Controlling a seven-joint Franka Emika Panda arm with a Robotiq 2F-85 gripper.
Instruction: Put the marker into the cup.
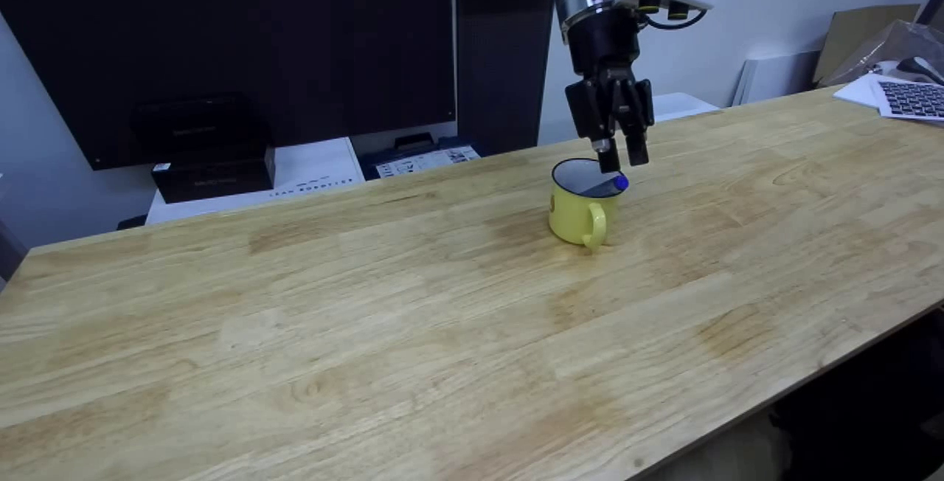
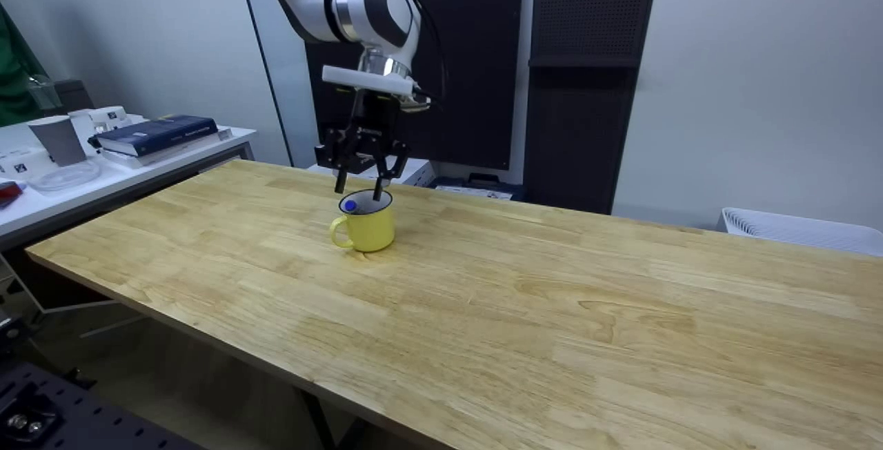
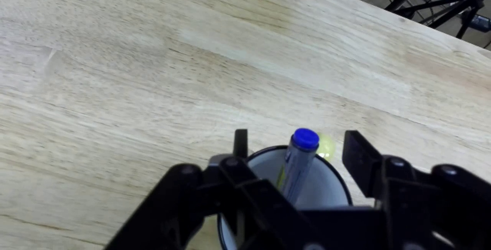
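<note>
The yellow cup stands upright on the wooden table in both exterior views [image 1: 569, 217] [image 2: 372, 230]. The marker [image 1: 606, 187] stands tilted inside the cup, its blue end leaning at the rim above the handle; it also shows in an exterior view [image 2: 350, 207]. In the wrist view the marker [image 3: 297, 165] rises out of the cup's white inside [image 3: 324, 185]; its lower part is hidden behind the gripper. My gripper [image 1: 623, 158] is open just above the cup, also seen in an exterior view [image 2: 359, 188]. In the wrist view the open fingers [image 3: 294, 140] are apart on either side of the marker, not touching it.
The wooden table [image 1: 332, 333] extends widely around the cup. Papers with a keyboard-like print [image 1: 914, 99] lie at its far right end. A white side table with books [image 2: 155, 134] and a grey paper cup [image 2: 58, 141] stands beyond one end. A dark panel [image 1: 221, 38] stands behind.
</note>
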